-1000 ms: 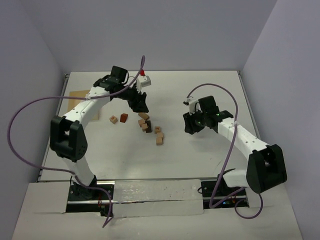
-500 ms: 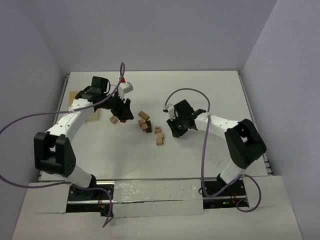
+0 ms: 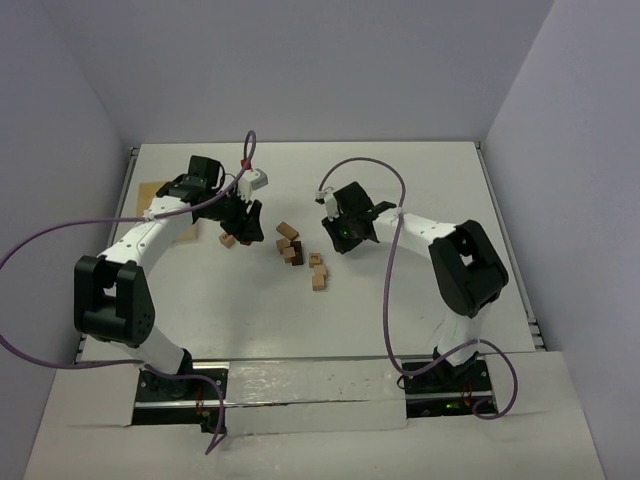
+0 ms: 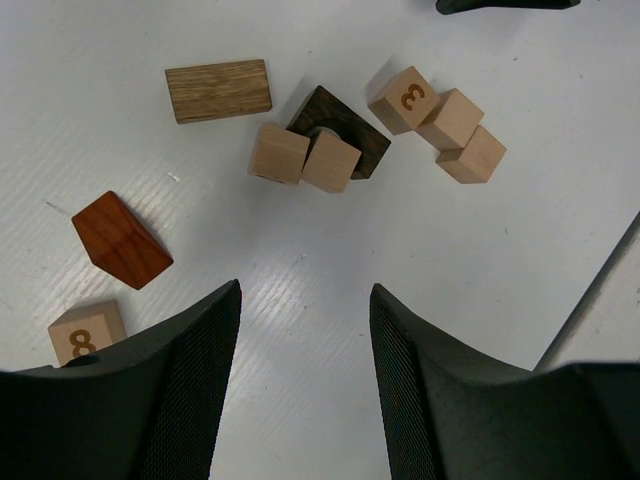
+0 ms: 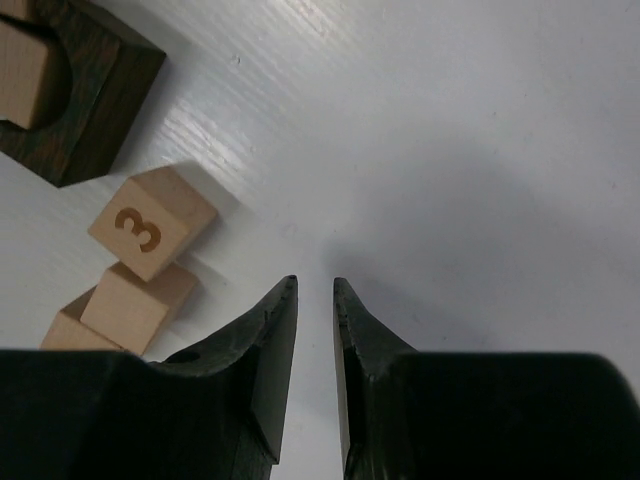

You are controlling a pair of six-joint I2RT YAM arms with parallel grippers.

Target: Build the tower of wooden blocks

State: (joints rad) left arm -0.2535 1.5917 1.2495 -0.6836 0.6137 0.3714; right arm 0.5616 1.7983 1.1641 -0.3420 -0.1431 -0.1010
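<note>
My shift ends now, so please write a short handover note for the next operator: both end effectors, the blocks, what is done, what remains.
Left end effector: open, empty, above the table, near the orange-brown block and the block marked 8.
Right end effector: partly open, empty, beside the block marked 3.
Blocks: all loose on the table. Two pale cubes sit against the dark arch piece; the flat brown block lies apart.
Done: no tower stands yet.
Left: choose a base and stack the blocks.
</note>
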